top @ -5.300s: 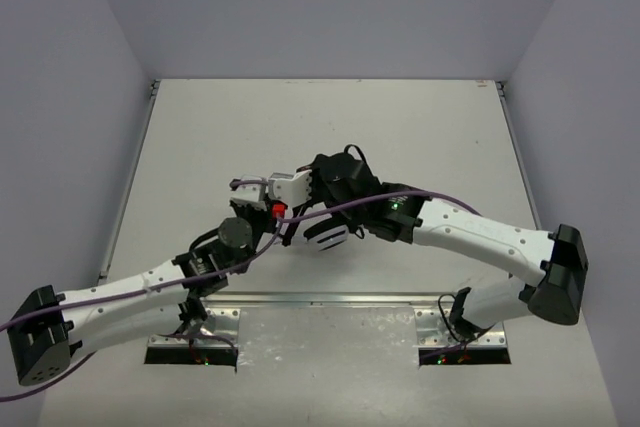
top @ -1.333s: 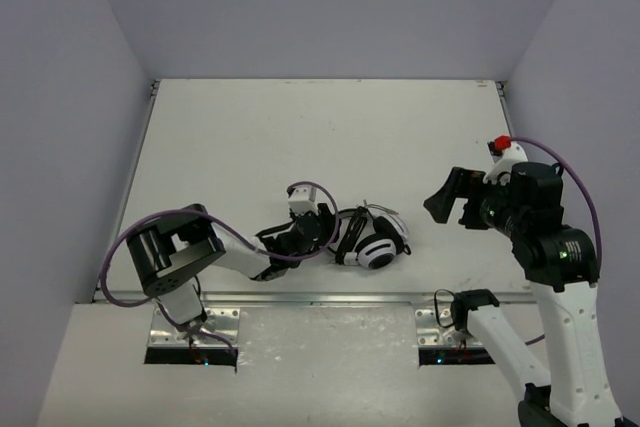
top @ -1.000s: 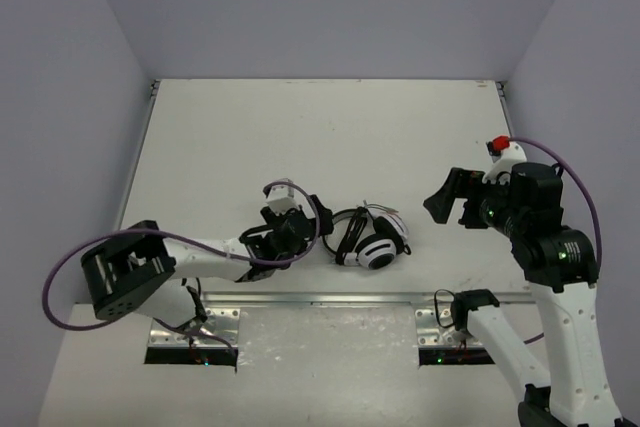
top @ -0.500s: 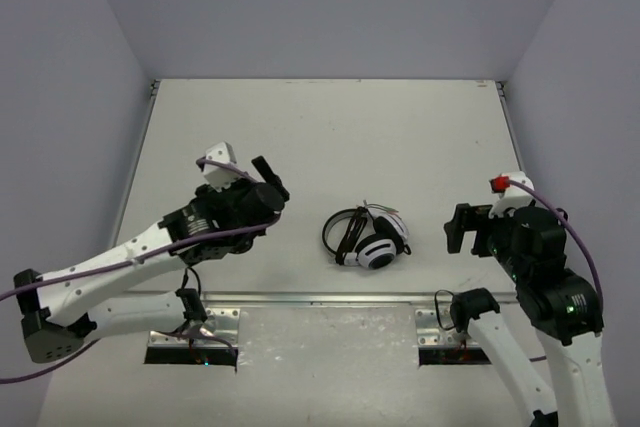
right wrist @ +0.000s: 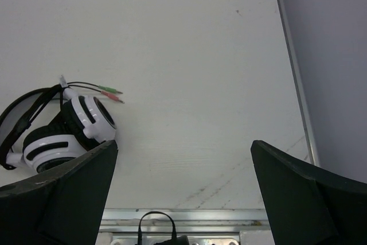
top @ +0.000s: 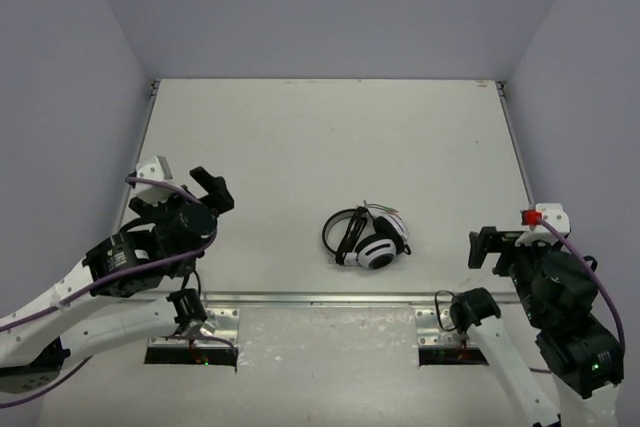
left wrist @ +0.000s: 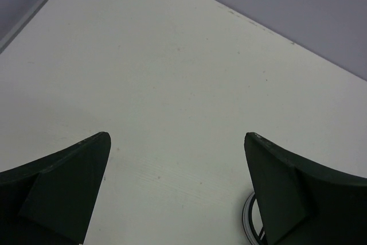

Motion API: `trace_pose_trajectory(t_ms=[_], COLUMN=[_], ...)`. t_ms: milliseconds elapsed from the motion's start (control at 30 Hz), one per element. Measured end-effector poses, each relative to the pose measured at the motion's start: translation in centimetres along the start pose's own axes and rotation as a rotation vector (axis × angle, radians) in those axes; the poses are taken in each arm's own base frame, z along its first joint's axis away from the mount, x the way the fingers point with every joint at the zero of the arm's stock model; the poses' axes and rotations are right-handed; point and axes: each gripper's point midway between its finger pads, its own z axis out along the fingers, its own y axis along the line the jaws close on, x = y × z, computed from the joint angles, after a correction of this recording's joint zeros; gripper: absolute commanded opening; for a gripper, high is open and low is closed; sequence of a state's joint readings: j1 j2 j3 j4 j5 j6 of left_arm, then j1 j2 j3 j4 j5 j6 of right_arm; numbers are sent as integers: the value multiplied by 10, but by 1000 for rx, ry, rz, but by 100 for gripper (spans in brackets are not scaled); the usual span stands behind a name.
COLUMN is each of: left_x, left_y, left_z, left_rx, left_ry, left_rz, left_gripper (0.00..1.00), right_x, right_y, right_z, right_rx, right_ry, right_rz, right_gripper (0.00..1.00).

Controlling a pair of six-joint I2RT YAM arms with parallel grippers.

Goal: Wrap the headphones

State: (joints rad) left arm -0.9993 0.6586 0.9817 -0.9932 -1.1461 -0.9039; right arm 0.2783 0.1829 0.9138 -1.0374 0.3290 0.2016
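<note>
The headphones [top: 366, 238] lie on the white table a little right of centre, with white earcups, black pads and a thin black headband. Their black cable is gathered against the band, and the green and red plugs [right wrist: 111, 93] stick out toward the far side. In the right wrist view the headphones [right wrist: 62, 131] sit at the left, beside one finger. Only a sliver of the headphones [left wrist: 250, 222] shows in the left wrist view. My left gripper [top: 190, 195] hangs open, well to their left. My right gripper [top: 487, 245] hangs open to their right. Neither touches anything.
A metal rail [top: 320, 299] runs along the table's near edge, by the arm bases. Grey walls close in the left, right and far sides. Purple robot cables [top: 160, 259] trail along both arms.
My left arm has pulled away from the headphones to the far left. My right arm has drawn back and down toward the near edge. The headphones stay where they lay.
</note>
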Motion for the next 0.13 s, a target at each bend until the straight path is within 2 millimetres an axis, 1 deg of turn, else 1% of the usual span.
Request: trace_pose_trajectory(t_ms=[133], left_x=[0], left_y=[3], left_z=[0], left_rx=[-13], left_ry=[-6], left_rz=[7], left_gripper=[100], right_x=[1], right_y=[-1], right_z=[2], right_rx=[8], right_ry=[11], right_rz=[-8], right_gripper=[99])
